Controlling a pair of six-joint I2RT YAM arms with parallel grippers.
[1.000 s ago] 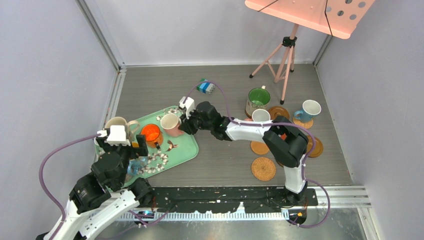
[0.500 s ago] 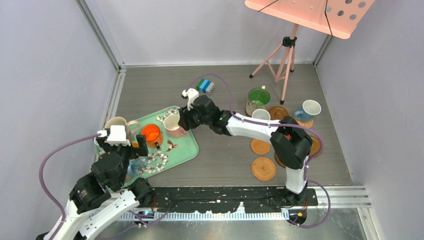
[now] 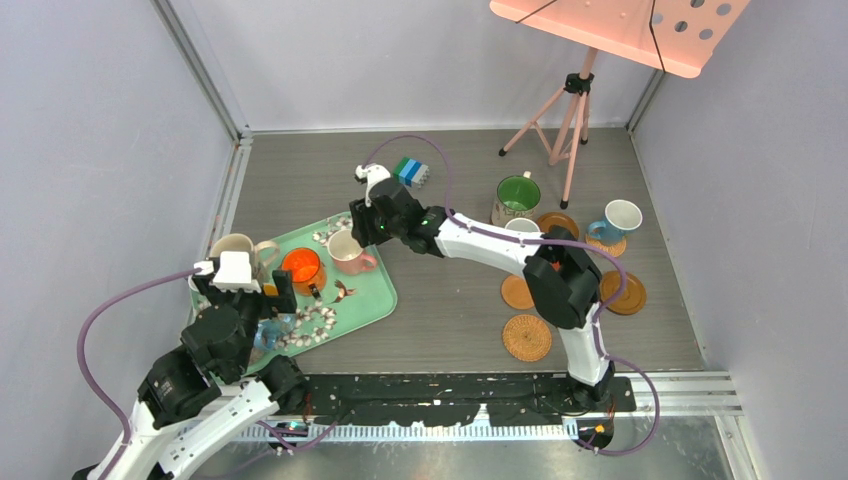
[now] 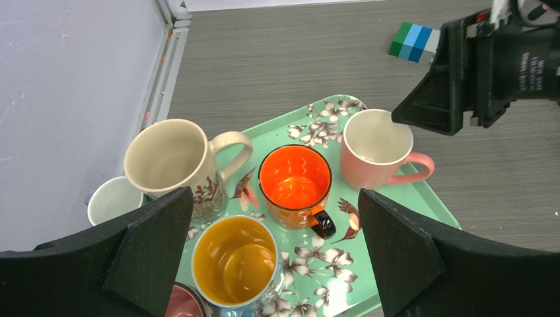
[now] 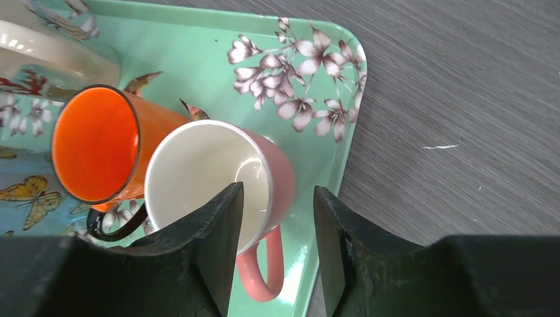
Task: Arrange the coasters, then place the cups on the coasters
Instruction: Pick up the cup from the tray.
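A pink cup (image 3: 345, 251) (image 4: 376, 148) (image 5: 218, 181) stands on the mint floral tray (image 3: 378, 296) with its handle toward the tray's right edge. My right gripper (image 3: 360, 234) (image 5: 277, 193) hovers over it, open. One finger is above the cup's mouth and the other outside the rim by the handle, neither touching. My left gripper (image 3: 245, 295) (image 4: 274, 198) hangs wide open above the orange cup (image 4: 295, 177), the yellow-inside cup (image 4: 234, 261) and the cream cup (image 4: 165, 158). At the right lie a tan coaster (image 3: 517, 292), a wicker coaster (image 3: 527, 337) and a brown coaster (image 3: 625, 293).
A green-inside cup (image 3: 517, 198), a white cup (image 3: 522, 230) and a light blue cup (image 3: 618, 218) stand at the right by the coasters. A blue-green toy block (image 3: 411, 172) lies behind the tray. A pink music stand (image 3: 575, 110) rises at the back right. Walls close in both sides.
My right gripper has moved back and left over the pink cup, and its jaws have widened. The cup's handle now shows at the right. The left arm has stayed put.
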